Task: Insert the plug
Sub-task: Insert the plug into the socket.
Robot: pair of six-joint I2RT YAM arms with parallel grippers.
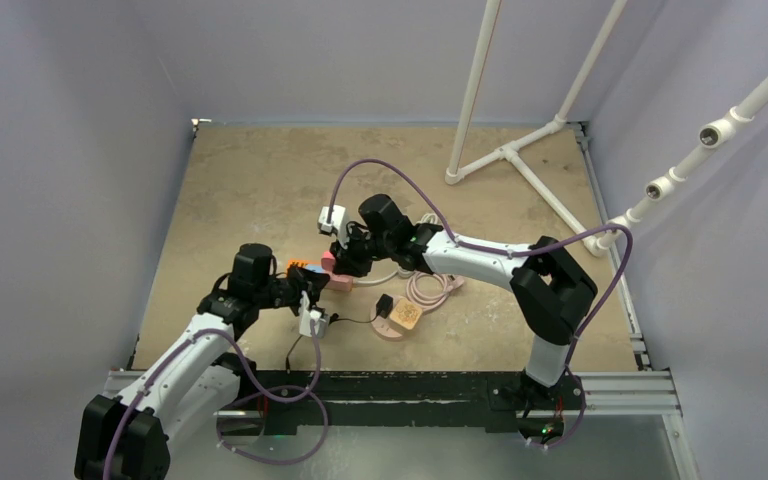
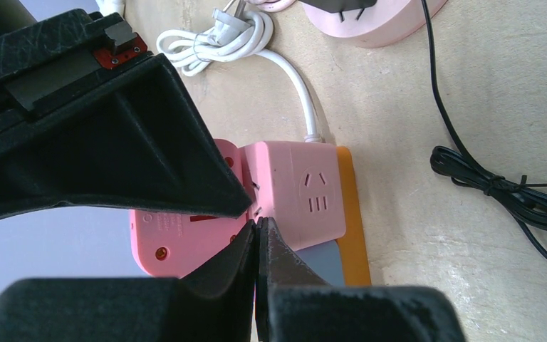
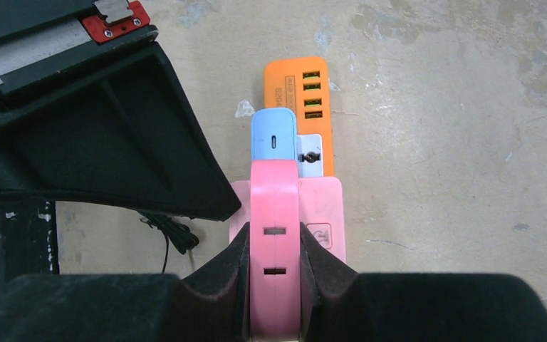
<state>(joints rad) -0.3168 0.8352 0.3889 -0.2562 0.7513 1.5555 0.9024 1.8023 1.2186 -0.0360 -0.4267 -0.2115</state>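
Observation:
My right gripper (image 3: pixel 274 239) is shut on a flat pink plug adapter (image 3: pixel 274 206) standing on edge, two slots showing on its narrow face. The adapter rests against a pink socket cube (image 2: pixel 306 192) that lies on the table; its pins are hidden, so I cannot tell whether they are in. My left gripper (image 2: pixel 258 222) is shut with nothing between its fingers, its tips right at the seam between adapter and cube. In the top view both grippers meet at the pink pieces (image 1: pixel 337 272), left gripper (image 1: pixel 312 288) and right gripper (image 1: pixel 345 258).
An orange USB hub (image 3: pixel 300 89) and a light blue block (image 3: pixel 273 135) lie just beyond the cube. The cube's white cable is coiled, plug included (image 2: pixel 228 32). A pink round base with a black plug (image 1: pixel 398 315) and a black cable (image 2: pixel 498 192) lie nearby. A white pipe frame (image 1: pixel 505 150) stands at the back right.

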